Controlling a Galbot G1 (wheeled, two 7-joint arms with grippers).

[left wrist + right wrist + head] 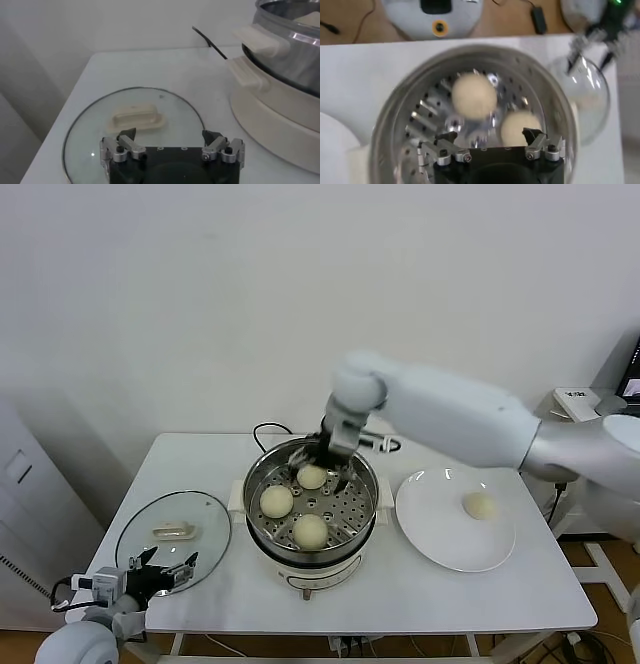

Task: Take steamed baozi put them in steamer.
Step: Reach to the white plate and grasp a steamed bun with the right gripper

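— Where are the steamed baozi point(311, 530)?
— Three sit on the perforated tray inside the steamer point(262, 536) at table point(420, 594) centre; a fourth lies on the white plate point(430, 529) at three o'clock.
— The right gripper point(318, 469)?
— Over the steamer's twelve o'clock bun, jaws apart.
— The left gripper point(160, 570)?
— By the glass lid point(205, 529) at nine o'clock, jaws apart, holding nothing.

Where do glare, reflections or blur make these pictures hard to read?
Right wrist view: the steamer wall and perforated tray mirror the light in bright smears, and the baozi look soft-edged. Left wrist view: the steamer rim carries a bright streak; the glass lid shows only faint glints. Head view: even light; the lid beside the left gripper reflects a pale sheen.
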